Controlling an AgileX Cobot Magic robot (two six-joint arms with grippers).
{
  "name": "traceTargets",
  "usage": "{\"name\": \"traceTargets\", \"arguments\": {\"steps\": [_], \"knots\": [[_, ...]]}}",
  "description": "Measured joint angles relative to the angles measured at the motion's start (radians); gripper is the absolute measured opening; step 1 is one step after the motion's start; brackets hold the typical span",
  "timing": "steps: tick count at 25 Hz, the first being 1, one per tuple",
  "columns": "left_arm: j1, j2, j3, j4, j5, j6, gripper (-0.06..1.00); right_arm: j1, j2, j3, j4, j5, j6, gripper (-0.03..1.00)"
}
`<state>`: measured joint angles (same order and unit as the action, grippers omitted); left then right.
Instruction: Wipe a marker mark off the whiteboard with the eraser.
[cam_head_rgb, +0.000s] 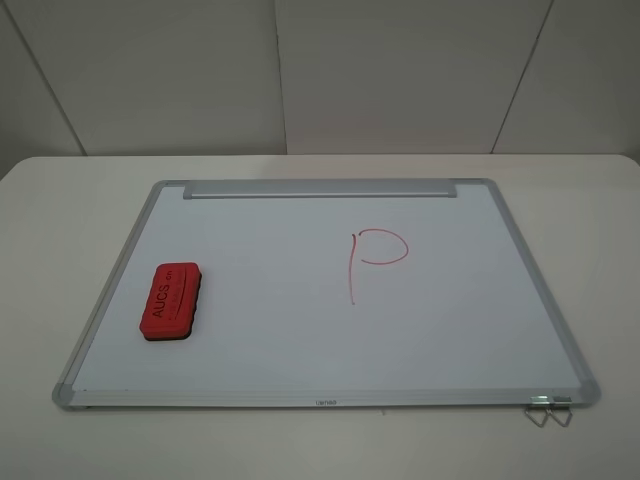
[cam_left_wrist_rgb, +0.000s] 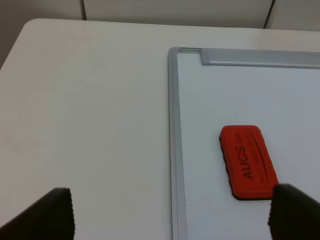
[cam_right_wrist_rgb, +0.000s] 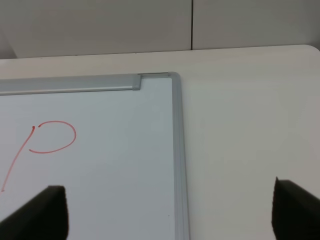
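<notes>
where eraser (cam_head_rgb: 171, 302) reads "aucs", red "p" (cam_head_rgb: 377, 258) nearby

Only the fingertips show. The left gripper (cam_left_wrist_rgb: 172, 212) has two dark, matte black fingers (cam_left_wrist_rgb: 47, 212) with rounded edges; the right gripper (cam_right_wrist_rgb: 170, 215) has similar black fingers (cam_right_wrist_rgb: 295, 207), possibly rubber-padded, though blurred.

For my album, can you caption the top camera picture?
Red eraser resting on the whiteboard, left of a red letter P.
</notes>
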<state>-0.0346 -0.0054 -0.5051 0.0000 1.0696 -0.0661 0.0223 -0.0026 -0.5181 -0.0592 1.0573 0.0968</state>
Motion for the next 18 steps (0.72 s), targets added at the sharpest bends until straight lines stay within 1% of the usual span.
{"name": "traceTargets", "arguments": {"steps": [18], "knots": [[0.000, 0.000, 0.000, 0.000, 0.000, 0.007, 0.77, 0.000, 0.000, 0.000, 0.000, 0.000, 0.000, 0.72]]}}
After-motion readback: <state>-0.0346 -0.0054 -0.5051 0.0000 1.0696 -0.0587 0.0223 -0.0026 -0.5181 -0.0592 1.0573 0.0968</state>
